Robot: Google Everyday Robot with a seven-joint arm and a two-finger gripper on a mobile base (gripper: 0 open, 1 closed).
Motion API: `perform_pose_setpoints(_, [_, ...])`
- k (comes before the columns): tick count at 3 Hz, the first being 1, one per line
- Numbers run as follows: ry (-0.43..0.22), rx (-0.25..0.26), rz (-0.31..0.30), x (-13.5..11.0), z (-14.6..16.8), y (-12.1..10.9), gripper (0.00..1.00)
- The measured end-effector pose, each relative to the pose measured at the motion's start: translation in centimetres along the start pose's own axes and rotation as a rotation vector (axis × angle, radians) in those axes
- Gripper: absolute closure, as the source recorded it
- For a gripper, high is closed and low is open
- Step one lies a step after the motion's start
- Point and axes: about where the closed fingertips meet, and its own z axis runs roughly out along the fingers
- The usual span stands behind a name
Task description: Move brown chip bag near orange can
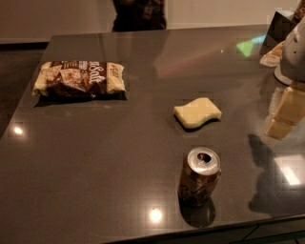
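The brown chip bag (79, 78) lies flat at the far left of the dark grey table (95, 167), with its white "Salt" lettering facing up. The orange can (199, 176) stands upright near the front edge, right of centre, with its silver top and opened tab showing. The bag and the can are far apart. My gripper (285, 112), cream coloured, hangs at the right edge of the view above the table, to the right of and beyond the can. It holds nothing that I can see. The white arm (295, 47) rises above it.
A pale yellow wavy sponge (197, 113) lies between the bag and the can. A dark box (279, 28) and a pale item (272, 55) sit at the back right corner. A person (139, 14) stands behind the table's far edge.
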Motion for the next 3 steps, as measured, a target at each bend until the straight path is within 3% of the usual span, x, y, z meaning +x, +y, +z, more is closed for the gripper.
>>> perform_pose_setpoints(1, [-0.011,0.005,0.003,-0.2,0.0,-0.5,0.0])
perform_pose_setpoints(3, [-0.088,0.042,0.006,-3.0,0.8,-4.6,0.0])
